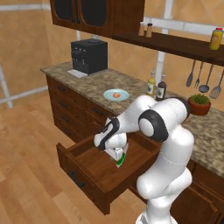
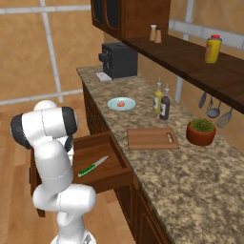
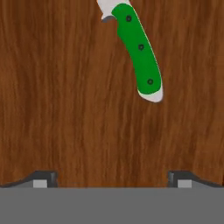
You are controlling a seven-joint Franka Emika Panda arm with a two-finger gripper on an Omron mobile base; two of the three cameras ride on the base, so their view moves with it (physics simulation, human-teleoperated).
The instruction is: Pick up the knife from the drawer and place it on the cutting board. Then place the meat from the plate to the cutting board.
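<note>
Hovering over the pulled-out drawer [image 1: 94,168], the gripper [image 3: 112,177] points straight down at the wooden floor with its jaws spread about as wide as they go and nothing between them, which makes sense to me since it looks like it's setting up for the grab rather than in the middle of one. The knife [image 3: 138,50] lies flat on the drawer bottom, green handle nearest the hand, pale blade running off the top of the hand view. Relative to the gripper, the handle sits ahead of the fingertips and a bit toward the right one, clearly apart from both, so nothing's touching yet. My guess is the hand needs to slide forward along that view and maybe twist a little, since the handle lies slanted instead of squarely across the gap. From the right base view you can see the knife resting diagonally near the middle of the drawer, with the arm bent over it. The cutting board [image 2: 151,138] is up on the counter [image 2: 190,181], bare. The meat [image 2: 121,103] sits on the plate [image 2: 112,106] further along. So neither half of the job is done.
</note>
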